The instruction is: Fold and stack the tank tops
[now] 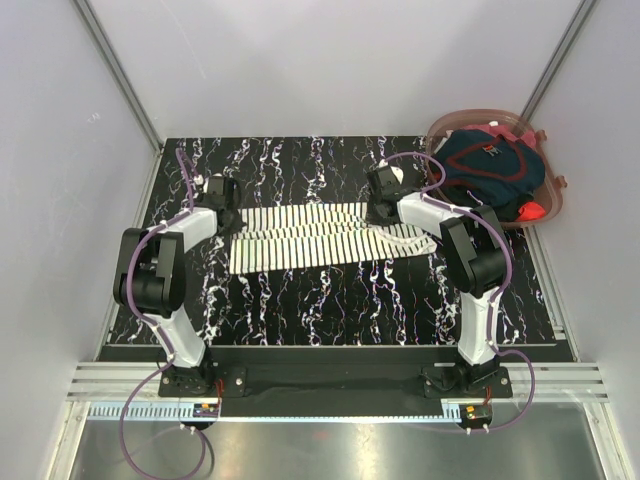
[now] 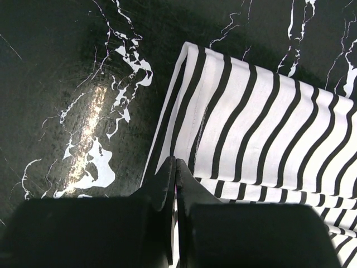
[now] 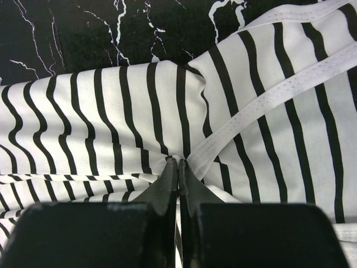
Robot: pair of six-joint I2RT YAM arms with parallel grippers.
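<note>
Across the middle of the table (image 1: 330, 310) I see the striped tank top (image 1: 300, 238) folded long. My left gripper (image 2: 174, 162) seems pinched on its left hem, and my right gripper (image 3: 178, 163) is clamped on its strap end. At the far right corner, the navy tank top (image 1: 490, 165) fills the basket (image 1: 558, 195).

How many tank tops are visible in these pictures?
2. The striped tank top lies on the table, held by the left gripper and right gripper. The navy tank top is bunched in the pink basket, far right; another could hide beneath it.
</note>
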